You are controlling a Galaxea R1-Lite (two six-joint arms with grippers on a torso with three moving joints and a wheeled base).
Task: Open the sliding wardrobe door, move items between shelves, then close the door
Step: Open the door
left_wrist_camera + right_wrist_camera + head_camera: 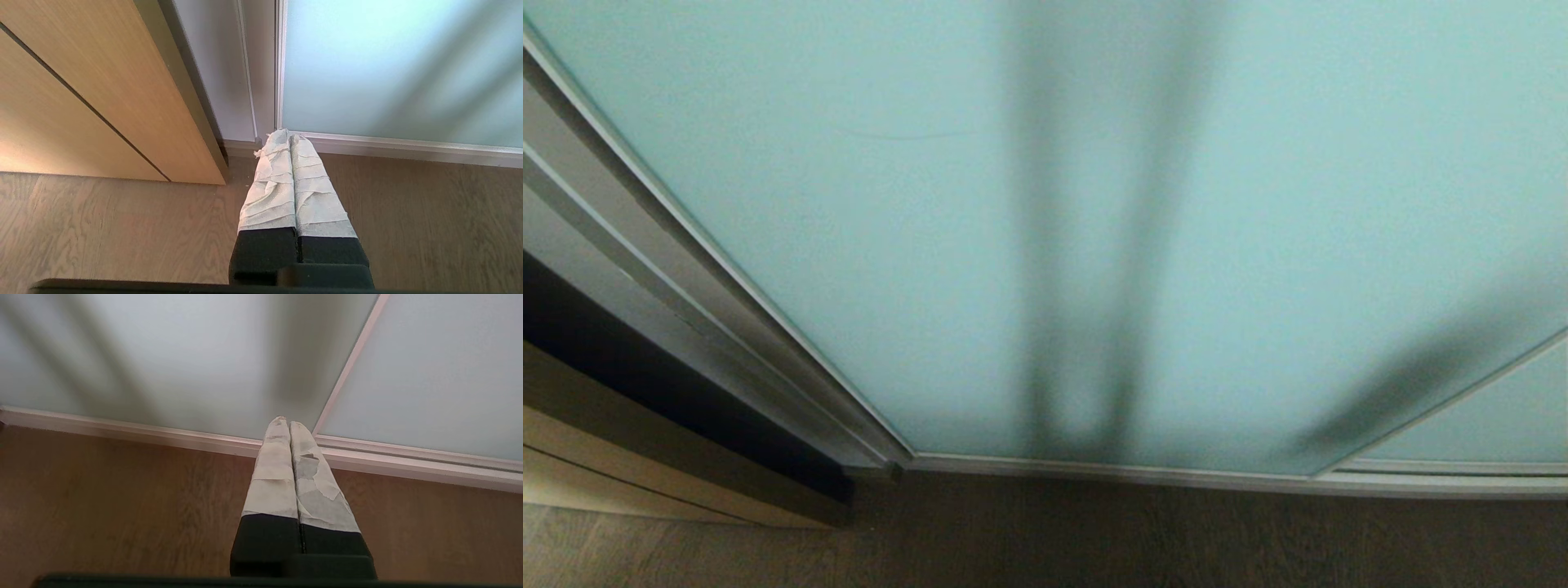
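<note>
While both arms hung low in front of the wardrobe, the left end effector (pixel 290 136) had its two tape-wrapped fingers (pixel 271 179) pressed flat together with nothing between them, its tips pointing toward the near left corner of the door frame just above the wooden floor (pixel 102 228). The right end effector (pixel 288 424) was likewise narrowed to nothing and empty, its fingers (pixel 273 477) aimed at the bottom rail where two glass panels overlapped. Beyond them stood the sliding wardrobe door (pixel 849 204), a frosted aqua pane in a thin silver frame, drawn fully across the opening, with blurred dark shadows across the glass. A second panel (pixel 1486 420) showed at the far right behind it. To the left of the door stood a light wood cabinet (pixel 81 102) resting on the floor.
</note>
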